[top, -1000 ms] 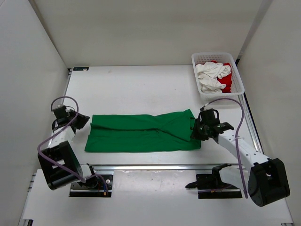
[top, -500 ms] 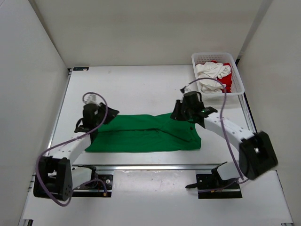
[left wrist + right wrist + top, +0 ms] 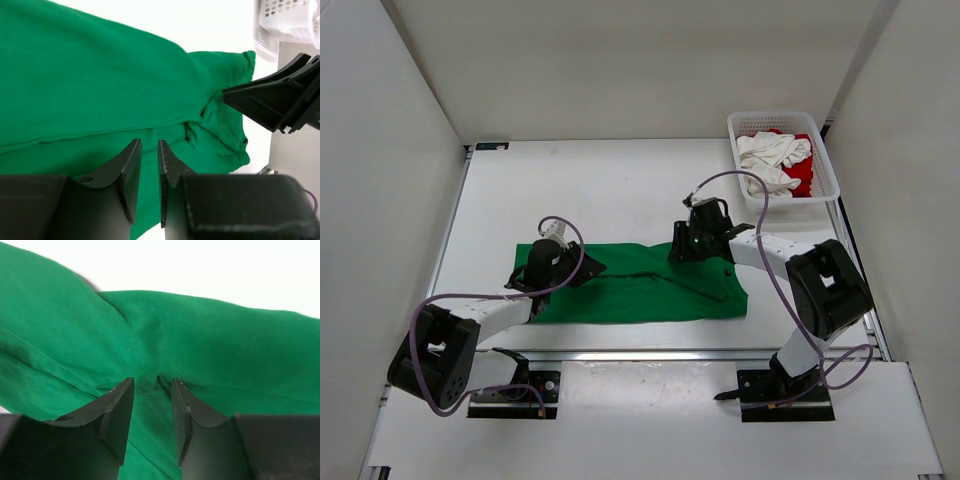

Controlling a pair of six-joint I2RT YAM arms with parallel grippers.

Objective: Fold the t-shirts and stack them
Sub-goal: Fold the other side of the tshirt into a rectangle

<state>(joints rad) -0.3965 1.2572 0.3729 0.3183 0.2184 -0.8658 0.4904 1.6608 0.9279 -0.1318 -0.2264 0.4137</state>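
The green t-shirt [image 3: 640,290] [image 3: 100,75] [image 3: 200,330] lies in a long flat strip across the near middle of the table. My left gripper [image 3: 588,270] [image 3: 149,142] is low over its left part, jaws slightly apart above the green cloth. At the shirt's far edge, right of centre, my right gripper [image 3: 680,250] [image 3: 152,382] hangs open, with a small pinched wrinkle of cloth lying loose between its fingers. The white t-shirt [image 3: 770,155] and the red t-shirt [image 3: 803,180] lie bunched in the basket.
The white mesh basket [image 3: 825,150] [image 3: 290,20] stands at the table's back right corner. White walls close in the left, back and right sides. A metal rail [image 3: 640,355] runs along the near edge, just below the shirt.
Both grippers swung inward from the shirt's ends toward its middle. The shirt's left end stayed about where it was. The right gripper let go of the cloth and opened.
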